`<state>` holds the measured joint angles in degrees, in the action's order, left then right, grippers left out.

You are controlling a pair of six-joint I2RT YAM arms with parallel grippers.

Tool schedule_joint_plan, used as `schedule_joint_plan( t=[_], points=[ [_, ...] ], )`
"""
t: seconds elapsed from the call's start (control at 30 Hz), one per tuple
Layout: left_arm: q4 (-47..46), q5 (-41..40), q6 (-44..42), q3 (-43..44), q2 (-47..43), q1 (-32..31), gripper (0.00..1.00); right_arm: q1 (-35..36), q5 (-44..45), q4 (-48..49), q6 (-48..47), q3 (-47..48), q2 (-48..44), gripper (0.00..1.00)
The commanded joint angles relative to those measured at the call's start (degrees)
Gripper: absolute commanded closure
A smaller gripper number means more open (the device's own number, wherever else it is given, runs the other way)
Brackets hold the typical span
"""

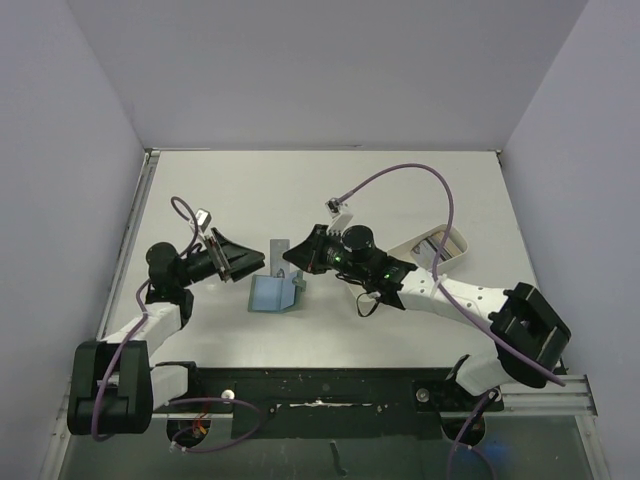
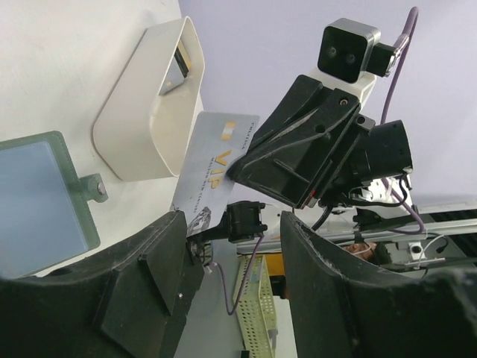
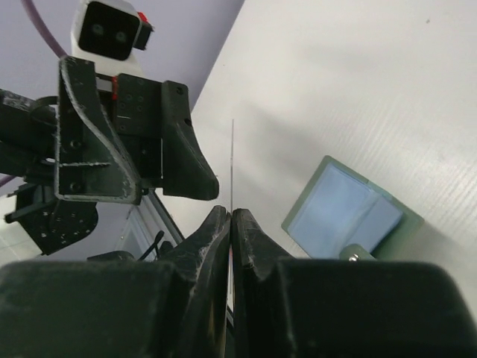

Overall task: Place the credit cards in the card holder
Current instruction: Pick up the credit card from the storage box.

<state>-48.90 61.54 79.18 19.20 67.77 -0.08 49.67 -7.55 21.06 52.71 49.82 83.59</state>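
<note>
With the right gripper [image 3: 229, 216] clamped on the upright VIP card [image 2: 212, 168], the spread, empty left gripper [image 2: 231, 224] should pinch its free edge squarely, just far of the open card holder [image 1: 272, 294].

1. The card holder [image 1: 270, 295] is laid open on the table [image 1: 330, 190], near its middle, ahead of the arm bases.
2. One credit card [image 2: 216, 160] is held upright just behind the card holder, pinched in the right gripper [image 3: 231, 215].
3. The left gripper [image 2: 232, 224] is placed left of the card and the card holder, facing the right gripper.
4. A tray [image 1: 462, 243] is set on the table to the right, well apart from the card holder, behind the right arm.
</note>
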Motion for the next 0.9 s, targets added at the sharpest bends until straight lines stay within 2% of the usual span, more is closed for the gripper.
schedule_joint_plan(
  t=[0.0, 0.2, 0.33, 0.4, 0.53, 0.57, 0.63, 0.7, 0.77, 0.87],
  points=[
    [4.24, -0.01, -5.14, 3.50, -2.94, -0.19, 0.49, 0.93, 2.22, -0.55, -1.93, 1.26, -4.72, 1.00],
    [2.52, -0.19, -3.75, 4.09, -3.04, -1.33, 0.53, 1.43, -1.33, 4.80, 0.89, 0.29, -3.74, 1.00],
    [0.27, 0.07, -2.22, 3.45, -3.14, -1.93, 0.62, 1.66, -2.42, 5.99, 1.66, 0.62, -2.51, 1.00],
    [-0.02, 0.07, -1.65, 3.25, -3.55, -1.94, 0.68, 1.70, -2.49, 6.27, 1.78, 0.50, -2.34, 1.00],
    [-1.08, -0.01, -0.27, 2.87, -3.25, -1.94, 0.97, 1.67, -1.77, 4.80, 1.12, 0.43, -2.32, 0.98],
    [-1.37, 0.06, -0.01, 2.78, -3.07, -1.94, 1.00, 1.55, -1.16, 3.64, 0.57, 0.68, -2.42, 0.96],
    [-1.83, 0.16, 0.13, 2.69, -2.90, -1.94, 1.00, 1.56, 0.64, 0.87, -0.67, 1.33, -3.17, 0.89],
    [-1.46, -0.03, -0.35, 2.51, -2.95, -1.75, 1.00, 1.55, 2.64, -2.11, -1.67, 1.99, -3.92, 0.74],
    [3.70, -0.39, -3.56, 2.94, -3.11, -1.33, 1.00, 1.44, 5.24, -5.46, -2.76, 2.60, -4.64, 0.58],
    [11.55, -1.88, -8.60, 3.62, -3.65, -0.87, 1.00, 1.48, 9.30, -10.13, -4.22, 3.04, -5.89, 0.48]
  ],
)
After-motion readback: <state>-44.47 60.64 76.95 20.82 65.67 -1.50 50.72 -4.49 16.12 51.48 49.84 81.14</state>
